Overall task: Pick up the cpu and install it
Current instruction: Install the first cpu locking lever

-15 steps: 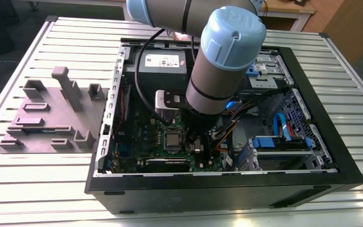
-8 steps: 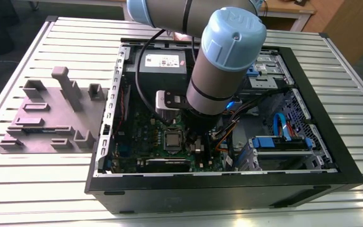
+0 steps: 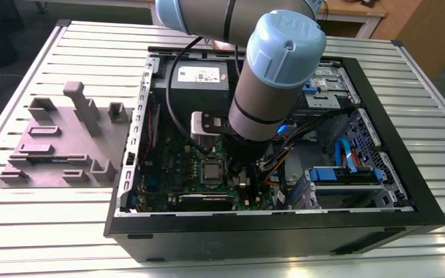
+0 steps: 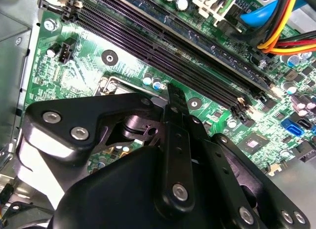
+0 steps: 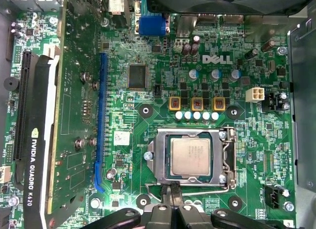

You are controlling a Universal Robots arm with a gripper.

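The cpu (image 5: 190,157) is a small square chip with a silver-grey top. It lies flat in its socket on the green motherboard (image 5: 133,120), with a metal frame (image 5: 157,160) around it. In the exterior view the cpu (image 3: 211,172) shows inside the open computer case, just beside the arm's wrist. My gripper (image 5: 170,188) hangs low over the board at the socket's edge, shut, fingertips together and nothing between them. It is beside the cpu, not on it. In the second wrist view the dark fingers (image 4: 176,98) point down at the board near the socket corner.
A graphics card (image 5: 39,140) stands along one side of the board. Long black memory slots (image 4: 163,41) and orange and yellow cables (image 4: 281,21) run on the other side. The case walls (image 3: 277,234), a grey power supply (image 3: 199,78) and blue drive bays (image 3: 346,174) hem in the arm. A grey fixture block (image 3: 60,145) sits outside.
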